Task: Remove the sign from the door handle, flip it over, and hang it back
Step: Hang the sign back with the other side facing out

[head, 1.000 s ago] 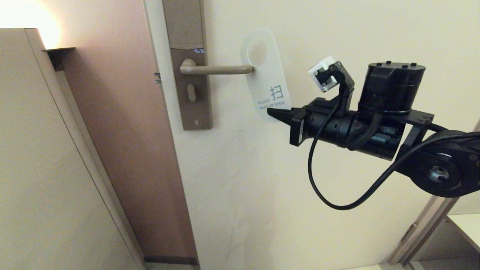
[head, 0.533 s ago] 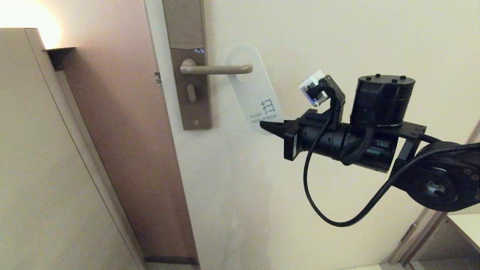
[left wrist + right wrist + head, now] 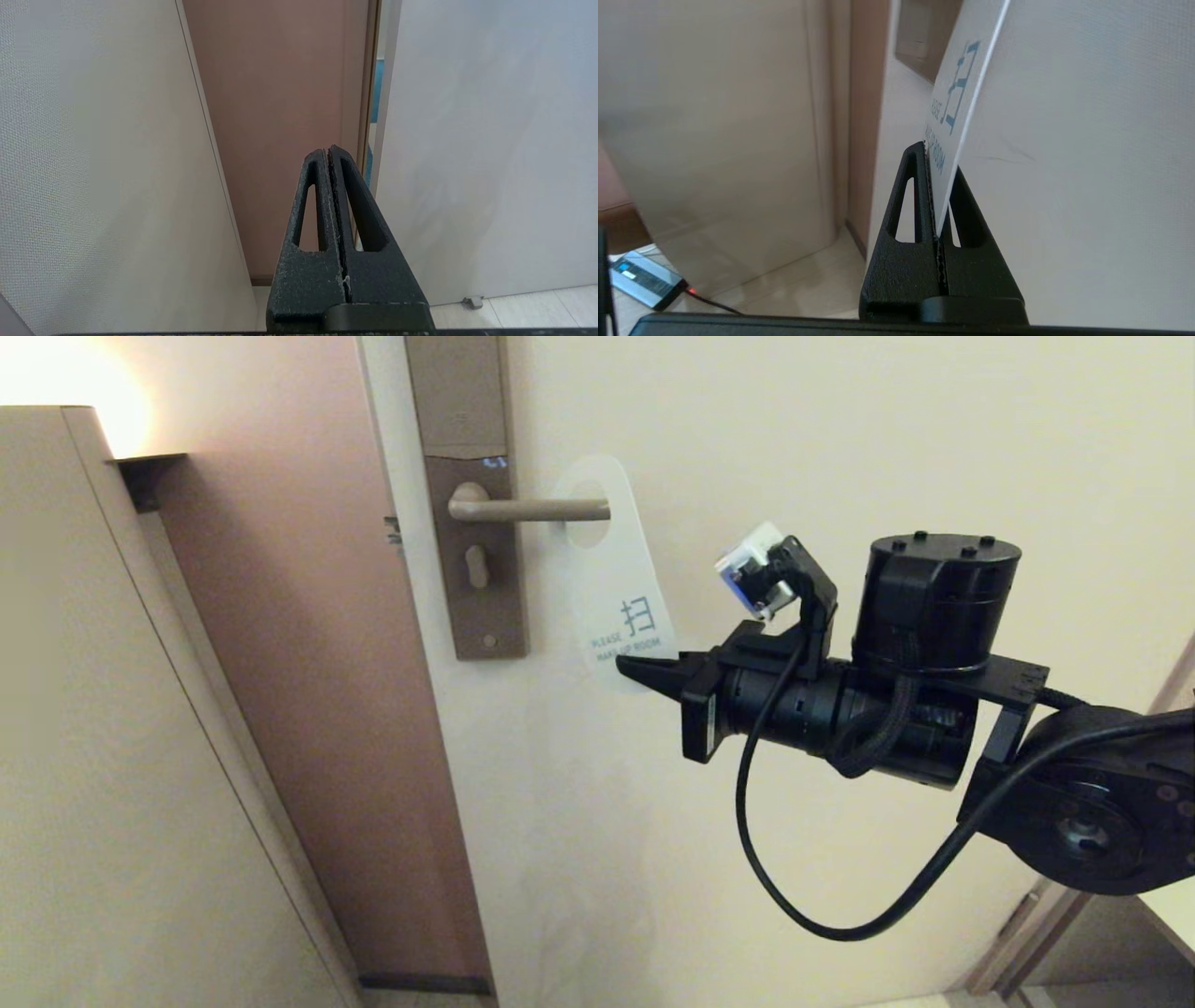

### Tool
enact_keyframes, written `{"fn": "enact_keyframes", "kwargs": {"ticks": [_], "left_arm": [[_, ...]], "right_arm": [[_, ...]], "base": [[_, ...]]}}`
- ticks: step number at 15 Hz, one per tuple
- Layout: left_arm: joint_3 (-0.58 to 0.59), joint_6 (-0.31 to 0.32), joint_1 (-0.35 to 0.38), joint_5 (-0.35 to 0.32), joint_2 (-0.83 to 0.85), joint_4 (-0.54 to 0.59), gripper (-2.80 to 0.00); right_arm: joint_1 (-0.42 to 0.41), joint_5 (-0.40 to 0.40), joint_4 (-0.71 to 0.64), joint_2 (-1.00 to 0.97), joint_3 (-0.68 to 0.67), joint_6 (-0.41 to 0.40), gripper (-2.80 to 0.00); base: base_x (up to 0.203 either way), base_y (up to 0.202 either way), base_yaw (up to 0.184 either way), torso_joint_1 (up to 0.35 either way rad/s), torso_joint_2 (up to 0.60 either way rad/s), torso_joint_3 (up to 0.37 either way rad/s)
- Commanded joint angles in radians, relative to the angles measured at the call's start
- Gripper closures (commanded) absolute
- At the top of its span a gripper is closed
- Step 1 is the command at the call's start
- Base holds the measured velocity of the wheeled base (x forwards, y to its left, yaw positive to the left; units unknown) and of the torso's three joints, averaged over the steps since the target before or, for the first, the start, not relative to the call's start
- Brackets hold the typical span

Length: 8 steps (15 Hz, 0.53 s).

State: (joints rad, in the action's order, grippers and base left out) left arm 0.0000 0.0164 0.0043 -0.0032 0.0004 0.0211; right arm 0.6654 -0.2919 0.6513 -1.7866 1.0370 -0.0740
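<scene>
The sign (image 3: 621,588) shows its white "PLEASE MAKE UP ROOM" face and hangs tilted, its oval hole threaded over the tip of the door handle (image 3: 527,510). The beige handle juts right from the brownish lock plate (image 3: 471,551). My right gripper (image 3: 639,674) is shut on the sign's lower edge, below and right of the handle. In the right wrist view the sign (image 3: 959,98) rises from between the closed fingers of the gripper (image 3: 934,161). My left gripper (image 3: 328,156) is shut and empty, low down and facing the door frame; it is out of the head view.
The pale door (image 3: 840,429) lies behind the sign, with the brown door frame (image 3: 308,663) to its left and a beige cabinet wall (image 3: 112,756) further left. A small device with a cable lies on the floor (image 3: 644,280).
My right gripper has moved left and down with the sign. The sign's hole has slid from beyond the handle's tip onto the handle.
</scene>
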Motion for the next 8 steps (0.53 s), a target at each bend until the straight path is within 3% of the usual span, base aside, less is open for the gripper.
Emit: {"fn": "enact_keyframes", "kwargs": {"ticks": [1,8], "left_arm": [[0.0,0.0,0.0,0.0,0.0,0.0,0.0],[0.0,0.0,0.0,0.0,0.0,0.0,0.0]], "right_arm": [[0.025,-0.003,0.019,0.006,0.008,-0.001,0.0],[0.114,-0.006,0.053,0.001,0.009,-0.109,0.0]], "base": [[0.0,0.0,0.0,0.0,0.0,0.0],[0.0,0.0,0.0,0.0,0.0,0.0]]}}
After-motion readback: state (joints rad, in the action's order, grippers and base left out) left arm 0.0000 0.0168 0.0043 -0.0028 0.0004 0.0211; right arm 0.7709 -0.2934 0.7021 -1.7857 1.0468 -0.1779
